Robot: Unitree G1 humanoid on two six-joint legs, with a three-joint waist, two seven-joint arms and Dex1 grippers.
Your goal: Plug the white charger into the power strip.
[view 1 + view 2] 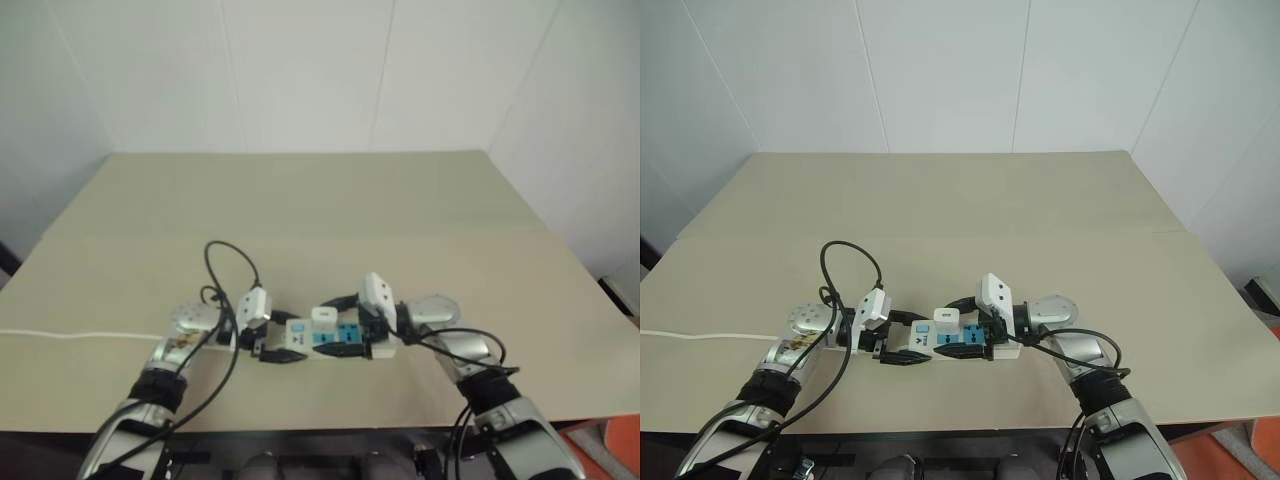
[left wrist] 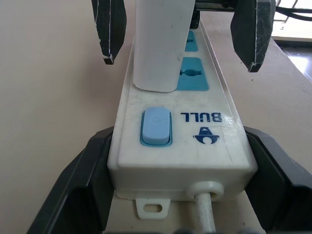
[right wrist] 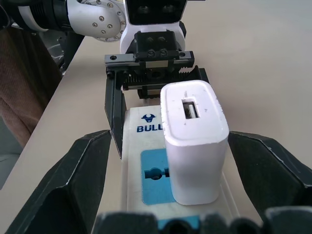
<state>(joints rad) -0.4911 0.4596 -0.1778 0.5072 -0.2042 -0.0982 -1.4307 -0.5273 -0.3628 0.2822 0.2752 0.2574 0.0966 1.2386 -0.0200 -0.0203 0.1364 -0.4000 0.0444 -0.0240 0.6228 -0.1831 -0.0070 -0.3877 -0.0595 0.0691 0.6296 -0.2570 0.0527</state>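
This looks like a robot test room or lab rather than a home. A plain beige table (image 1: pixel 330 210) fills the middle, its far edge pushed toward a corner where bare white panelled walls (image 1: pixel 940 70) meet at 11 o'clock and 1 o'clock. The panels are smooth, with thin vertical seams. On the table lies a power strip (image 1: pixel 955 342) at 6 o'clock, with a white cord (image 1: pixel 70 335) trailing off toward 9 o'clock. At 4 o'clock, past the table's corner, an orange patch (image 1: pixel 1250 450) shows low down, perhaps floor or a mat; the view there is too cut off to tell.
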